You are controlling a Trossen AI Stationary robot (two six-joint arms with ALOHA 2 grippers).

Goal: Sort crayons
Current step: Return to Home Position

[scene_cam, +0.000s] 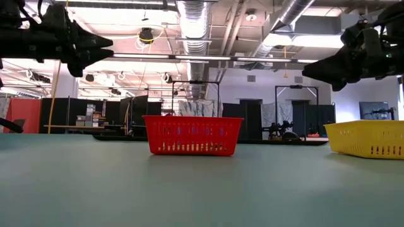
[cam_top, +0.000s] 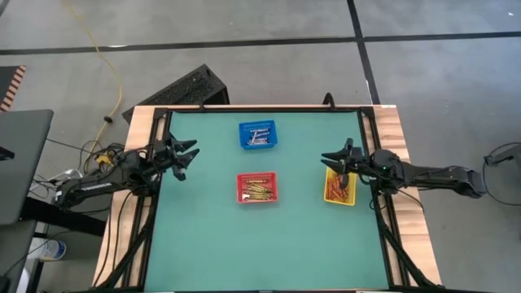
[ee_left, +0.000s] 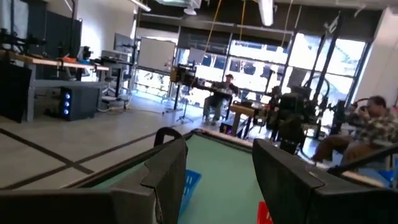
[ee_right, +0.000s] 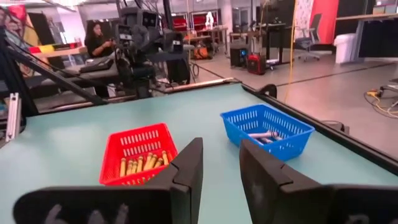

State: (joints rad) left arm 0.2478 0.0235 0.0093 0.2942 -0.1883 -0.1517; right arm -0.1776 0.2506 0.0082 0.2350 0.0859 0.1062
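Three small mesh baskets stand on the green mat. The blue basket (cam_top: pixel 257 134) at the far middle holds grey crayons (ee_right: pixel 266 135). Yellowish crayons (ee_right: pixel 144 164) lie in the red basket (cam_top: pixel 257 187) at the centre. The yellow basket (cam_top: pixel 340 185) at the right holds orange-red crayons (cam_top: pixel 337 190). My left gripper (cam_top: pixel 189 159) hangs open above the mat's left edge, pointing toward the centre, nothing between its fingers (ee_left: pixel 166 168). My right gripper (cam_top: pixel 328 161) hangs open above the far end of the yellow basket, also holding nothing and pointing toward the centre (ee_right: pixel 221 152).
A black frame rail (cam_top: pixel 264 110) and wooden table edges (cam_top: pixel 407 236) border the mat. The mat's near half (cam_top: pixel 260 252) is bare green. People sit at desks in the room beyond the table (ee_left: pixel 373 124).
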